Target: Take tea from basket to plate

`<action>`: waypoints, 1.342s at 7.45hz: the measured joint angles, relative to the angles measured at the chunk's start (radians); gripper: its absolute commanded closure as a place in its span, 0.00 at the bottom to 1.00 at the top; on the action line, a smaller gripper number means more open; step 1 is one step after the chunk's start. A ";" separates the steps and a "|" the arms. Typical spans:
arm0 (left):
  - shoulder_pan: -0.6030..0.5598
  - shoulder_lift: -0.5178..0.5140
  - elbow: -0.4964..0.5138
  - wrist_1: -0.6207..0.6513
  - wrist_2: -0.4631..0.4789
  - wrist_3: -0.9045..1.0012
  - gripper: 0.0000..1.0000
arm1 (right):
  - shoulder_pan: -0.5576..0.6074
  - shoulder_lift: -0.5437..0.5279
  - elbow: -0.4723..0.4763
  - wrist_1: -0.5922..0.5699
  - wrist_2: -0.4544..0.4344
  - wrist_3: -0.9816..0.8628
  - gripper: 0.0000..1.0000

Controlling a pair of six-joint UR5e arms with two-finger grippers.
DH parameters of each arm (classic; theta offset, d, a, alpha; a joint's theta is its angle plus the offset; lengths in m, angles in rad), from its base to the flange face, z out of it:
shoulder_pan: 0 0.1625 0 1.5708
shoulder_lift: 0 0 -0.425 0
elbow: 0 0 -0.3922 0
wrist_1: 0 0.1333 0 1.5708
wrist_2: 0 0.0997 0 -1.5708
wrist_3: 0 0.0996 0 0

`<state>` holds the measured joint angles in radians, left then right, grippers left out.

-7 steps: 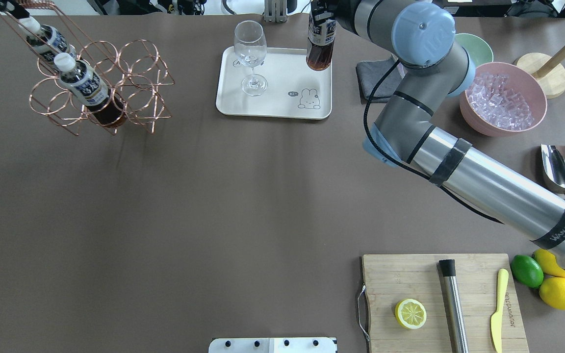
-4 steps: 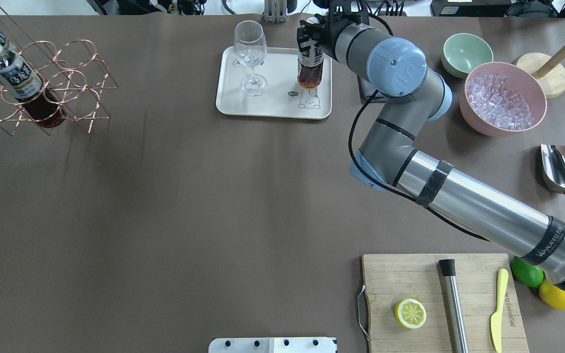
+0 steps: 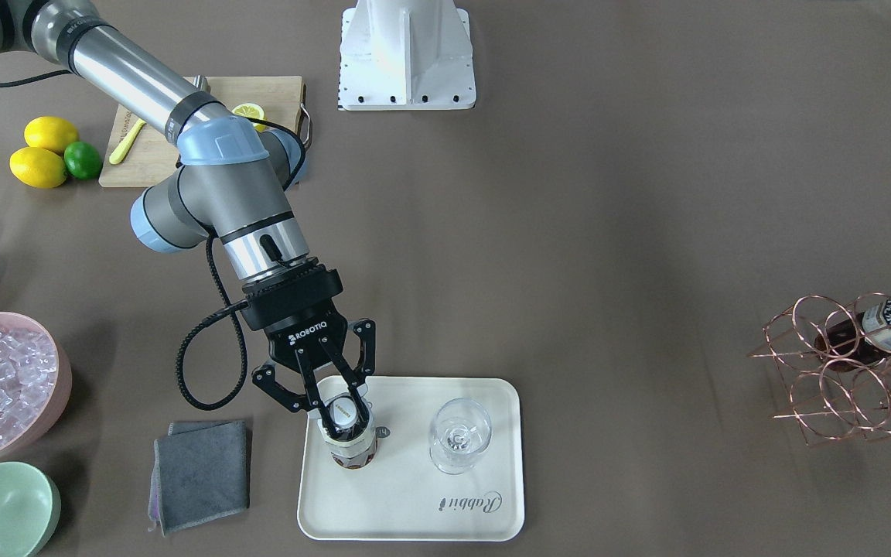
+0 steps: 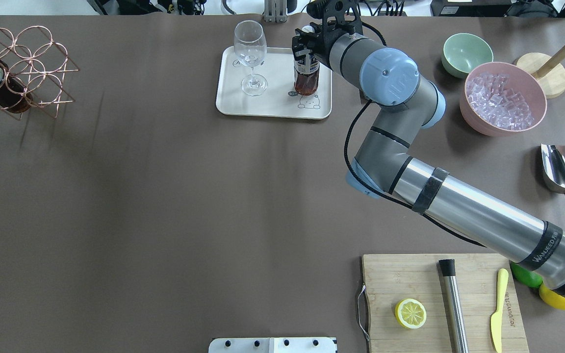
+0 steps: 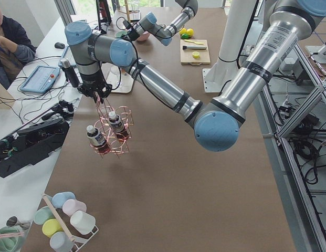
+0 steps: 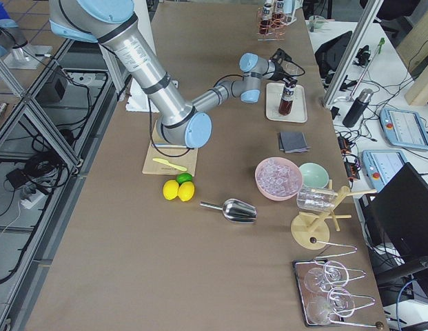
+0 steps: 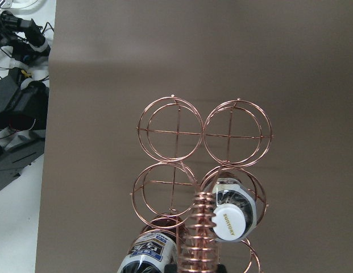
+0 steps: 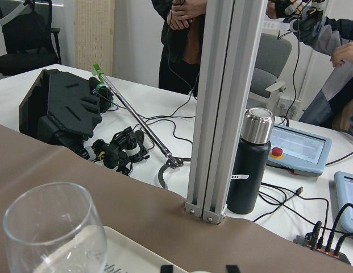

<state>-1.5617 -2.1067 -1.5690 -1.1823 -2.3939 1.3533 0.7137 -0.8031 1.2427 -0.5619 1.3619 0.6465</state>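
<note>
Well, the job looks all but done: the tea bottle [image 4: 305, 81] stands upright on the cream tray [image 3: 414, 495], just by its bear drawing [image 4: 308, 102] and apart from the wine glass [image 3: 457, 437]. The right gripper [image 3: 339, 404] pinches it at the white cap, so letting go and backing off are what is left, I'd say. It holds dark reddish-brown drink and wears a cream label with dark print. The copper basket [image 4: 27, 66], two more bottles [image 5: 97, 139] in it, hangs under the left gripper [image 5: 100, 94]; that claw is clamped on it.
</note>
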 measured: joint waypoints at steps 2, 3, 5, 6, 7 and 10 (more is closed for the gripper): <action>-0.012 0.007 0.086 -0.067 0.005 0.012 1.00 | -0.007 -0.001 0.001 0.003 -0.002 0.002 0.00; -0.014 0.008 0.118 -0.095 0.006 0.019 1.00 | -0.009 -0.001 0.003 0.005 -0.002 0.010 0.00; -0.014 0.023 0.145 -0.136 0.007 0.029 1.00 | -0.012 -0.003 0.006 0.006 -0.003 0.018 0.00; -0.013 0.037 0.149 -0.160 0.008 0.032 1.00 | -0.011 -0.004 0.012 0.006 -0.001 0.018 0.00; -0.011 0.051 0.151 -0.181 0.009 0.035 1.00 | -0.007 -0.015 0.045 -0.008 0.010 0.015 0.00; -0.006 0.075 0.145 -0.216 0.016 0.038 1.00 | 0.000 -0.133 0.427 -0.350 0.033 0.019 0.00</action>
<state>-1.5675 -2.0319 -1.4241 -1.3978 -2.3782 1.3912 0.7141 -0.9359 1.6702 -0.9117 1.3952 0.6659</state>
